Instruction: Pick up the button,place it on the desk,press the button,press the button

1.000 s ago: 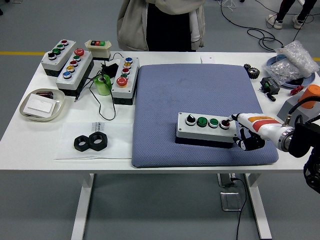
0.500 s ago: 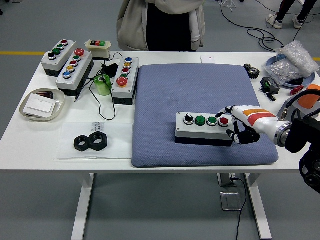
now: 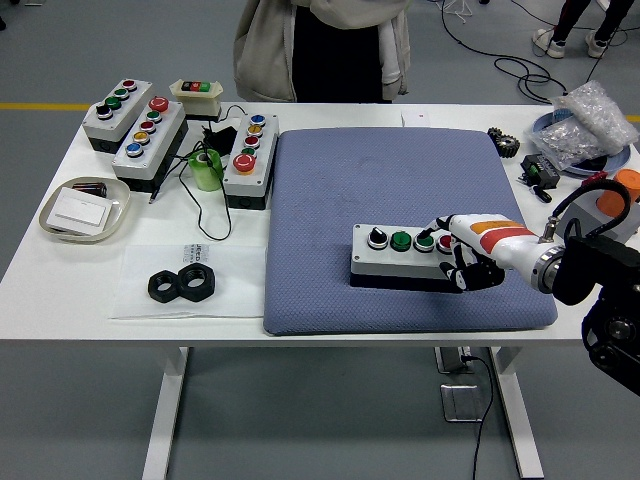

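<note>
1 button box [image 3: 410,254] sits on the blue mat [image 3: 400,190] on the white tabletop [image 3: 100,270], its 4 controls in a row: a black knob, 2 green buttons, and a red button at the right end that is mostly covered.

Head view: your right robot hand [image 3: 462,258] reaches in from the right, white forefinger [image 3: 440,228] stretched over the box's right end, its tip on or just above the second green button [image 3: 425,241]. Its dark fingers are curled against the box's right side, closed around nothing. No left arm shows.

Judged from here, the box is down and you are in a pressing step. It looks like a rigid plastic enclosure, light enough to skid on the mat under a sideways push, so press straight down. Should you need to lift it, take it across the short sides, clear of the caps.

3 similar boxes [image 3: 150,130] lie at the far left, close together. A person [image 3: 320,45] stands at the far side, hands not visible.
</note>
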### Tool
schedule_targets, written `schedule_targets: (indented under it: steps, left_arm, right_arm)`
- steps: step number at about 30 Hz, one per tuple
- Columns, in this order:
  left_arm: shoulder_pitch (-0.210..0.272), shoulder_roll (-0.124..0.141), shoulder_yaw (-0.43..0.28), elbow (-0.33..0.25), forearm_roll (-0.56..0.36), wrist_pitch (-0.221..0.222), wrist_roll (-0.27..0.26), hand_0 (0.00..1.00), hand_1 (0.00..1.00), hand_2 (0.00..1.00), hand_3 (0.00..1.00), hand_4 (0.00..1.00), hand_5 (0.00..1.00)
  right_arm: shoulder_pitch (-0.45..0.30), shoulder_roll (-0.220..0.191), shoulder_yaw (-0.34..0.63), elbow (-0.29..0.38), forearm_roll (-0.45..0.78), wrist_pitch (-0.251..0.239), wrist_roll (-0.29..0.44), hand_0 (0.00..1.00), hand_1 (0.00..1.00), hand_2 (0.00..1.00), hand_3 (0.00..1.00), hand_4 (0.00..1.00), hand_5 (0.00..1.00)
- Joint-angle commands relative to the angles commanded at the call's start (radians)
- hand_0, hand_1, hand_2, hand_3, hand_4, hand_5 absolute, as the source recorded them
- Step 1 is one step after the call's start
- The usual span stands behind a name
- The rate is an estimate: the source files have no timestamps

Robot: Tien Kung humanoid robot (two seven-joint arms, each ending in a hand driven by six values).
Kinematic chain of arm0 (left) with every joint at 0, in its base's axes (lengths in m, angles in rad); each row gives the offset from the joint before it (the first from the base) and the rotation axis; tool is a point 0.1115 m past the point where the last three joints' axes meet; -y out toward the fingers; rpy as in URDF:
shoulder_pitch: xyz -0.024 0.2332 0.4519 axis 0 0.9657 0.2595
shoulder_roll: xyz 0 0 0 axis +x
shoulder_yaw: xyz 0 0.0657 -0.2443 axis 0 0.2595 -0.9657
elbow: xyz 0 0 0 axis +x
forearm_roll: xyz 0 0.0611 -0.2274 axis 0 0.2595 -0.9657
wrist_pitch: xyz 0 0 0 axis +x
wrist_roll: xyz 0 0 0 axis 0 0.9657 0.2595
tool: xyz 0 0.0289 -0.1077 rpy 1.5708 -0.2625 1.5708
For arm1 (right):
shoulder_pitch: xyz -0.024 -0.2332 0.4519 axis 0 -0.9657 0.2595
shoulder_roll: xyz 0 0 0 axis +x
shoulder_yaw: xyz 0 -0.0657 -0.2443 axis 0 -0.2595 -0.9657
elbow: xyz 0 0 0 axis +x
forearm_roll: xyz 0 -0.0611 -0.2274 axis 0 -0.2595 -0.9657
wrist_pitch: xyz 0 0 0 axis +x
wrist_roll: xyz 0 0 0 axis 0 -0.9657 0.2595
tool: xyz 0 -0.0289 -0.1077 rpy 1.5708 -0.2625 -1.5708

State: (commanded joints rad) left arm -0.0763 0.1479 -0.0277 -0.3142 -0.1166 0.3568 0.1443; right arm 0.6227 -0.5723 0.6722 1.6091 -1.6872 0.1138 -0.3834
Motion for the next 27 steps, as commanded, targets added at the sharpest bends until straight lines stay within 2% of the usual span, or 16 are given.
schedule_targets:
  steps: [18, 26, 27]
  left_arm:
    - [-0.005, 0.001, -0.002, 0.001, 0.004, 0.002, 0.001, 0.789, 0.838, 0.918, 0.847, 0.61, 0.998]
    - [-0.004, 0.002, 0.0, 0.001, 0.002, 0.003, 0.0, 0.788, 0.837, 0.918, 0.846, 0.61, 0.998]
    - [-0.005, 0.001, -0.001, 0.002, 0.002, 0.003, 0.0, 0.788, 0.838, 0.918, 0.846, 0.611, 0.998]
  right_arm:
    - [0.003, -0.001, -0.021, -0.02, 0.003, 0.013, -0.004, 0.168, 0.054, 0.211, 0.787, 0.574, 0.002]
    - [-0.012, -0.007, 0.052, 0.015, 0.003, -0.005, 0.002, 0.17, 0.054, 0.211, 0.789, 0.582, 0.002]
    - [-0.016, -0.01, 0.072, 0.026, 0.009, -0.014, 0.005, 0.157, 0.066, 0.222, 0.808, 0.483, 0.002]
